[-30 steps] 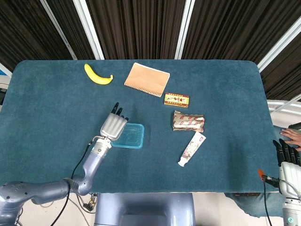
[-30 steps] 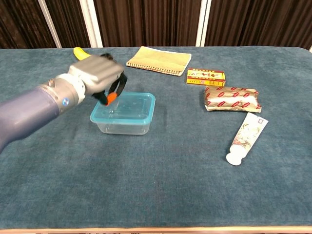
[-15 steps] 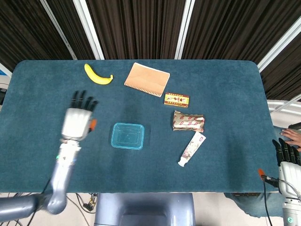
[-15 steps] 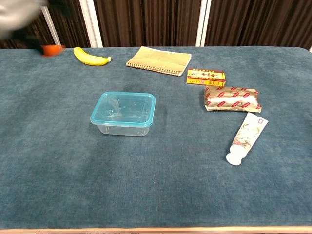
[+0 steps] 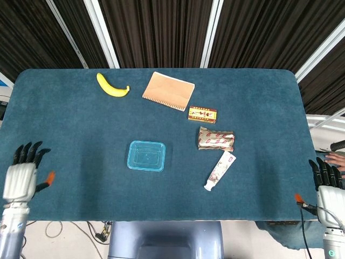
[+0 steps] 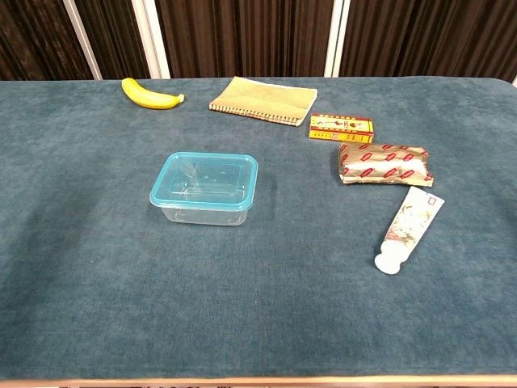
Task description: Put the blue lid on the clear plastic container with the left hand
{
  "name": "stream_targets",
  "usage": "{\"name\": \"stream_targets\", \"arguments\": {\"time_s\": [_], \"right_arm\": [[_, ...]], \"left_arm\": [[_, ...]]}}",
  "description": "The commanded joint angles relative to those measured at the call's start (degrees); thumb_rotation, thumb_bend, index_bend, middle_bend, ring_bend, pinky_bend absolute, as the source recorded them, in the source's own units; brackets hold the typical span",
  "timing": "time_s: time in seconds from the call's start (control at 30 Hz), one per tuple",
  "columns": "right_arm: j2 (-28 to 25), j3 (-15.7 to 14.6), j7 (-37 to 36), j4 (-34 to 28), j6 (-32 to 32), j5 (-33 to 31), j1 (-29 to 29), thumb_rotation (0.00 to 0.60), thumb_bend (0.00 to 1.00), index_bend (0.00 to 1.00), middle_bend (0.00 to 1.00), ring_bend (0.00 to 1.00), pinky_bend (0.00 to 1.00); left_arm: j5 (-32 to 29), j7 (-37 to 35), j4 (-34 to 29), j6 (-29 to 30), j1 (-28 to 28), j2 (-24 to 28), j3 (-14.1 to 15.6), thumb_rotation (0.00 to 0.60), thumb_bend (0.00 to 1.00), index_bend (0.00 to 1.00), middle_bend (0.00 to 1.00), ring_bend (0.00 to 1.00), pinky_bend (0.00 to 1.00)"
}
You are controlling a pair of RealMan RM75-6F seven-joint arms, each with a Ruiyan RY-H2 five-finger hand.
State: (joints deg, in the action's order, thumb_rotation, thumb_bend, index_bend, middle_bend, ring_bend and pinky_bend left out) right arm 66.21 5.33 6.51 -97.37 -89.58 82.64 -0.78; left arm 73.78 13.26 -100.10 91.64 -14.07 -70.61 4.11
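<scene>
The clear plastic container [image 5: 146,156] [image 6: 205,189] stands near the middle of the table with the blue lid [image 5: 146,155] [image 6: 205,174] lying on top of it. My left hand [image 5: 22,174] hangs at the table's front left corner, far from the container, fingers spread and holding nothing. My right hand [image 5: 327,186] is at the front right, off the table's edge, fingers extended and empty. Neither hand shows in the chest view.
A banana [image 5: 112,86] and a tan notebook [image 5: 168,90] lie at the back. A small yellow-red box [image 5: 202,114], a foil-wrapped packet [image 5: 216,138] and a white tube [image 5: 220,170] lie right of the container. Another person's fingers [image 5: 337,158] show at the far right edge.
My left hand has pulled away from the container, moving left and toward the table's front corner, leaving the lid on top. The right hand barely shifted.
</scene>
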Motion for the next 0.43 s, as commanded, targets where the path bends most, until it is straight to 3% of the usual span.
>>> {"name": "stream_targets", "arguments": {"time_s": [0.03,0.2,0.43], "right_arm": [[0.1,-0.3,0.3,0.1,0.0,0.7,0.1,0.6,0.27,0.05,0.0,0.0,0.0],[0.3,-0.3,0.5,0.3,0.2,1.0,0.4,0.6,0.27,0.05,0.0,0.0,0.0],[0.3,-0.1,0.7,0.1,0.1,0.4,0.3,0.6,0.27,0.05,0.0,0.0,0.0]], "left_arm": [[4.4,-4.2,2.1,2.0,2.4,1.7,1.5,0.6,0.31,0.22,0.07,0.0,0.01],[7.2,-6.0,2.8,4.8,4.6,1.6,0.9,0.6,0.31,0.22,0.07,0.0,0.01],[6.4,-6.8,2.0,3.2,5.6,2.8,-0.2,0.6,0.31,0.22,0.07,0.0,0.01]]}}
